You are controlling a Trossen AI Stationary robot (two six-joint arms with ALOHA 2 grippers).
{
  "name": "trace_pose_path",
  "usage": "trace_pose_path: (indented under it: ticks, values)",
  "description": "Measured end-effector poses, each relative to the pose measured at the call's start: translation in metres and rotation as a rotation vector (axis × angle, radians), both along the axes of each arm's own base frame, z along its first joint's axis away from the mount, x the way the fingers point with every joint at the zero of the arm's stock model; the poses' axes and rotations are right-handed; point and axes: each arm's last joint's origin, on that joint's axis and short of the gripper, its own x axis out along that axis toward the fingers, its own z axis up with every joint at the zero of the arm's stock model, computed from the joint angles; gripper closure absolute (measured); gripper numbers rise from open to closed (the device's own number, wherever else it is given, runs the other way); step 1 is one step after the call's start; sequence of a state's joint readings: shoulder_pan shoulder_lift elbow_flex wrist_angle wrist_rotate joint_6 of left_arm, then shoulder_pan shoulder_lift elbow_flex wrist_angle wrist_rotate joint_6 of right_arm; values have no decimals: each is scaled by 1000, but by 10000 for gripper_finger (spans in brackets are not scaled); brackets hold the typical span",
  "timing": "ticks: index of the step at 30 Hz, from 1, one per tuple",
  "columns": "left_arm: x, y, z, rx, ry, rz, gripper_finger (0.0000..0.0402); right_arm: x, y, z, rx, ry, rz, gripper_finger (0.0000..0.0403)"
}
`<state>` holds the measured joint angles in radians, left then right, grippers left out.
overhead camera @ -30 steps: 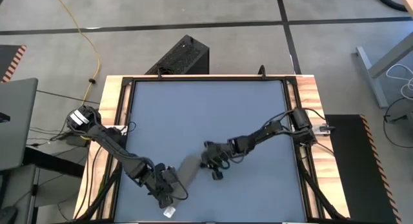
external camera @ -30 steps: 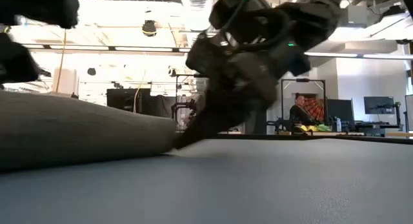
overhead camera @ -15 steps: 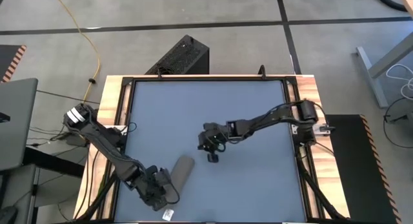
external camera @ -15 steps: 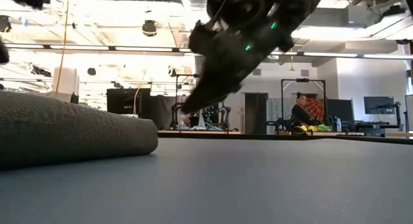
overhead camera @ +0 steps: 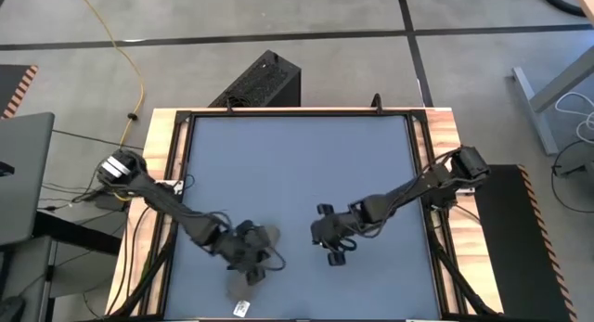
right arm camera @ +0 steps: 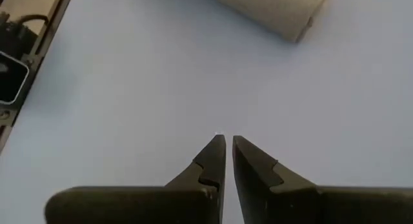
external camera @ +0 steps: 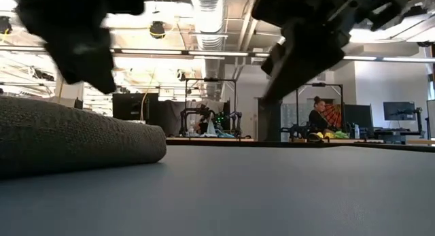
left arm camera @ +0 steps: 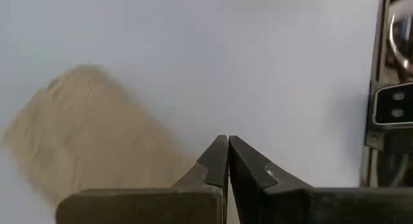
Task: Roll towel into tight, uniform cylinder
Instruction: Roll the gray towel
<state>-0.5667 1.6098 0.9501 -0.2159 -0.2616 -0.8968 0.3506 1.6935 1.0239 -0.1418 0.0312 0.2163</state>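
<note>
The blue-grey table lies mostly bare: the whole far half and the middle show nothing on them, and both arms crowd the near strip, close to the near edge. The towel sits there as a rolled cylinder, left of centre and not far from the near rim; in the high view most of it hides under the left arm, so only a short stub shows, with its long axis running on a slant from near-left to far-right. A small white tag lies at the very near edge, just beside the roll. In the low view the roll rests flat on the surface, one rounded end facing into the open table. The left gripper hangs over the middle of the roll; its wrist view shows the two fingers pressed together, gripping nothing, with the cloth beneath and beside them. The right gripper sits to the right of the roll, apart from it, with bare table between; its fingers stand nearly together with only a thin slit, empty, and the roll's end lies ahead of them.
</note>
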Motion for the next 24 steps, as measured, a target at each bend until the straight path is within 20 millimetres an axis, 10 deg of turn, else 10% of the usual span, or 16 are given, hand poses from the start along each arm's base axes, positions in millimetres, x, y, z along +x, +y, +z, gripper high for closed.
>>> trace_pose_path:
  ticks: [14,24]
  values:
    - [72,15,-23,244,255,-271,401,-12,5,-14,2,73,-47,345]
    - [51,12,-27,360,658,-264,401,-12,1,-14,-42,70,-39,345]
